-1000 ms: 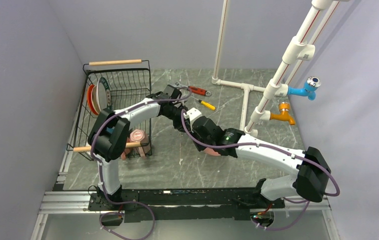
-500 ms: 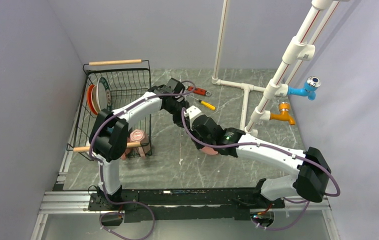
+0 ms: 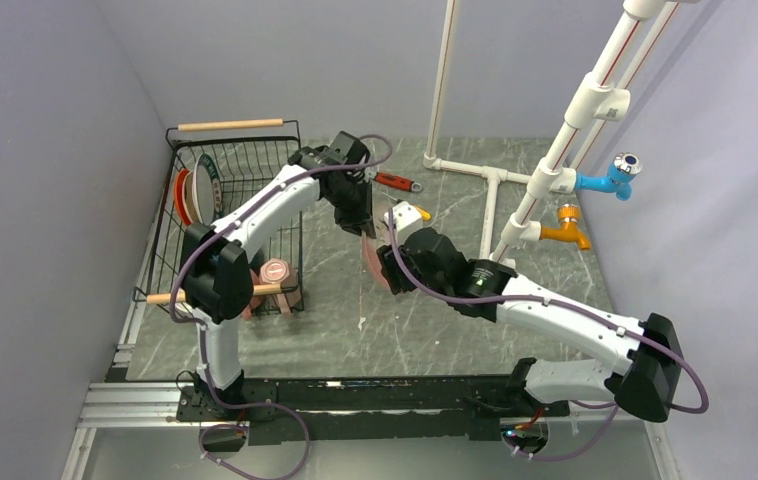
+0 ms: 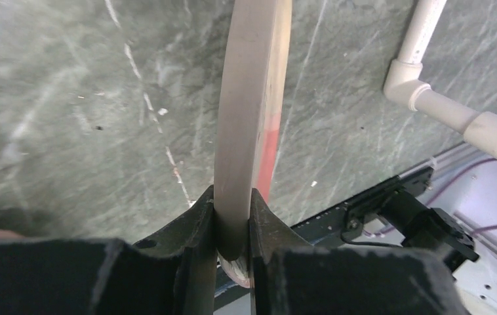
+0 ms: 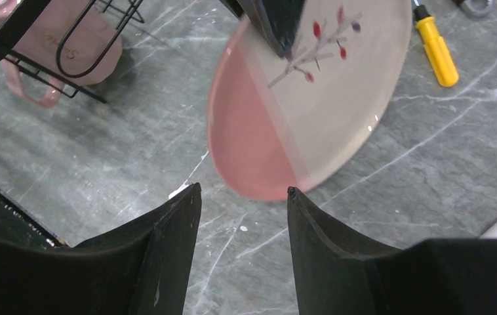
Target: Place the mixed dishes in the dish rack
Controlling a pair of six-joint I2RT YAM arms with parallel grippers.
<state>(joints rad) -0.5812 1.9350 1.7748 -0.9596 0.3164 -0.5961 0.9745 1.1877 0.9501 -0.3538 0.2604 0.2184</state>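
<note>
A pink-and-cream plate point(image 5: 305, 98) with a small branch drawing hangs on edge above the table, right of the dish rack. My left gripper point(image 4: 233, 197) is shut on its rim point(image 4: 252, 98) from above, and in the top view it point(image 3: 363, 225) sits over the plate point(image 3: 373, 262). Just right of the plate, my right gripper point(image 5: 242, 190) is open and holds nothing. The black wire dish rack point(image 3: 235, 150) at the left holds an orange-red plate point(image 3: 183, 197), a lettered-rim plate point(image 3: 205, 185) and a pink mug point(image 3: 277, 272).
A yellow-handled screwdriver point(image 5: 437, 49) and a red-handled wrench point(image 3: 398, 182) lie on the table behind the plate. A white pipe frame point(image 3: 495, 180) with blue point(image 3: 610, 178) and orange point(image 3: 567, 228) taps stands at the back right. The pink mug point(image 5: 56, 46) lies against the rack's near wires.
My right gripper has opened and moved up. The left gripper keeps the plate and has lifted it up and towards the back.
</note>
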